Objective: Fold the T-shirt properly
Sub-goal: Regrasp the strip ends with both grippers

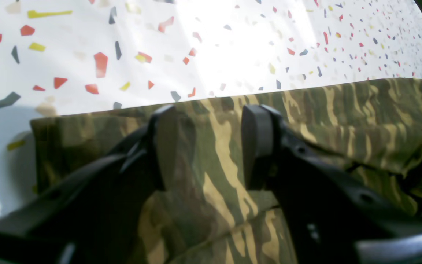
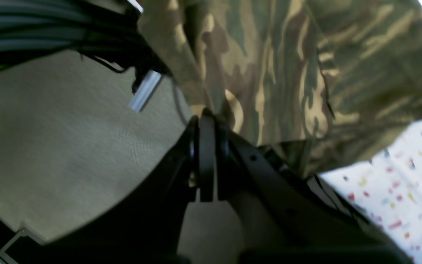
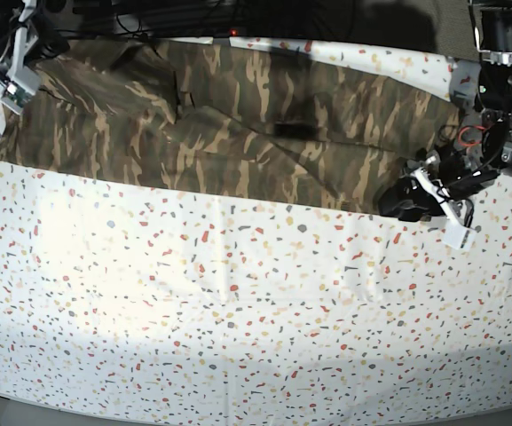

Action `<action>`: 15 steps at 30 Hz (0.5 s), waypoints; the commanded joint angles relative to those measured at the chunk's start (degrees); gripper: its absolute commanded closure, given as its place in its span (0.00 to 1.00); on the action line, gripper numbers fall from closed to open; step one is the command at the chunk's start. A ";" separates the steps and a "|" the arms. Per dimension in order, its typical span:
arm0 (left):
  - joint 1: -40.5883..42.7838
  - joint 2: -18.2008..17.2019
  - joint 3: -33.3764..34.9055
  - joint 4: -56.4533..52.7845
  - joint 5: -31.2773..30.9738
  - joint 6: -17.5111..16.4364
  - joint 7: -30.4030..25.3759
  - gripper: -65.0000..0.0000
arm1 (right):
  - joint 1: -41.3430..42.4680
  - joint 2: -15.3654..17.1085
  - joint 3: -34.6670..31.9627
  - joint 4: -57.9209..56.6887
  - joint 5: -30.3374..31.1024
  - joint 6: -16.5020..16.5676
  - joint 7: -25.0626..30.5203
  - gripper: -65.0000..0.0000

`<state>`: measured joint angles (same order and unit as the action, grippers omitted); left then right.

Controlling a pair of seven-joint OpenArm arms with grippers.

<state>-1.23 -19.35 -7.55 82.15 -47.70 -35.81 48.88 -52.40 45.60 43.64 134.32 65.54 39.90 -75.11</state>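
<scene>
The T-shirt [image 3: 238,124], camouflage in olive, brown and tan, lies spread in a long band across the back of the speckled table [image 3: 238,311]. My left gripper [image 3: 397,202] is at the shirt's right front corner. In the left wrist view it [image 1: 211,146] stands open just above the cloth [image 1: 343,117], with only flat fabric under its two fingers [image 1: 256,146]. My right gripper [image 3: 30,62] is at the shirt's far left corner. Seen from the right wrist, it [image 2: 206,123] is shut on a pinched edge of the T-shirt [image 2: 269,73], which rises from the fingertips.
The table's back edge runs just behind the shirt, with dark cables [image 2: 31,33] and a beige surface [image 2: 68,128] beyond it. A white tag [image 3: 458,235] hangs off the left arm. White speckled tabletop [image 1: 196,55] extends in front of the shirt.
</scene>
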 commanded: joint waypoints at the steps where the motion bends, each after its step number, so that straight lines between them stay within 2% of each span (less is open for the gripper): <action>1: -0.98 -0.83 -0.35 1.16 -1.40 -0.33 -0.96 0.57 | -0.13 0.87 0.72 0.68 0.44 0.10 0.24 1.00; 7: -0.98 -0.83 -0.35 1.20 -1.38 -0.33 -0.92 0.57 | -0.15 0.87 0.70 0.68 -4.09 0.10 0.24 1.00; 15: -0.98 -0.83 -0.35 1.20 -1.38 -0.33 -0.94 0.57 | -0.98 0.92 0.70 0.68 -4.31 0.10 0.15 1.00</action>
<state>-1.23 -19.35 -7.55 82.15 -47.68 -35.81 48.88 -52.80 45.65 43.79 134.34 61.21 39.90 -75.07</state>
